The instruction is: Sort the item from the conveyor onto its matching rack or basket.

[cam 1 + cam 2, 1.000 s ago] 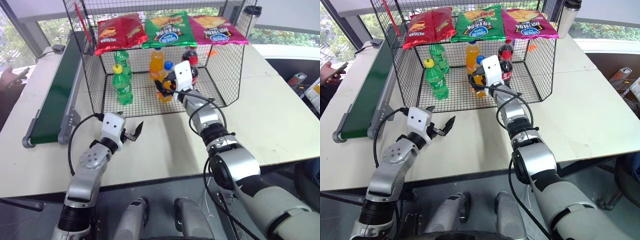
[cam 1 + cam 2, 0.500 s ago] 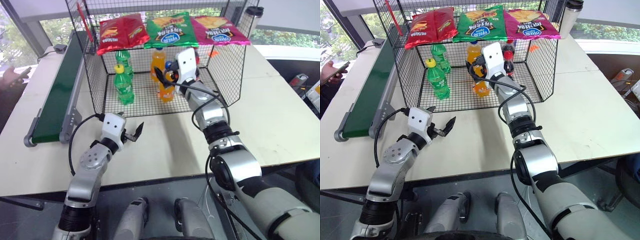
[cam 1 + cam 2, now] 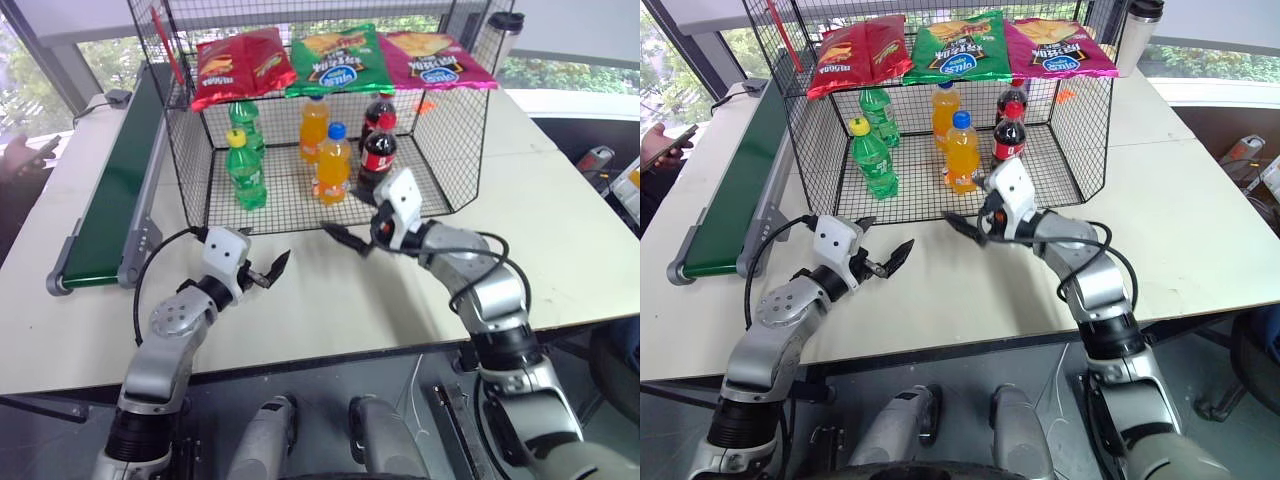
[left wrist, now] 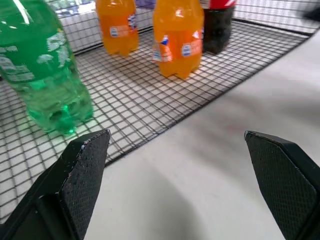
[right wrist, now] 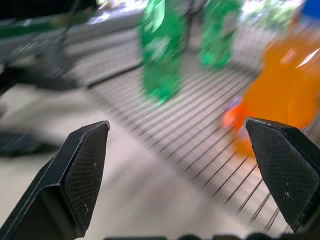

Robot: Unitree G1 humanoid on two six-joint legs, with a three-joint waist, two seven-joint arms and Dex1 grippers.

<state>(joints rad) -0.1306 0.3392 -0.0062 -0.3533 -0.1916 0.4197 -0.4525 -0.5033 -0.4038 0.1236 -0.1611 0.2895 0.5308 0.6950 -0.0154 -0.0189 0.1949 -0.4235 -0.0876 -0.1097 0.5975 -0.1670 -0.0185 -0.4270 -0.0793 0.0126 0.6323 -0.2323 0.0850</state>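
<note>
A: Since a second ago the right gripper has come back out of the black wire-mesh cage, its jaws now apart and empty, leaving the blue-capped orange soda bottle behind

B: Where is that bottle?

A: Upright on the mesh floor, near the open front, just far of that gripper. The left gripper sits nearer and further left, jaws apart too. The conveyor lies far left, bare
</note>
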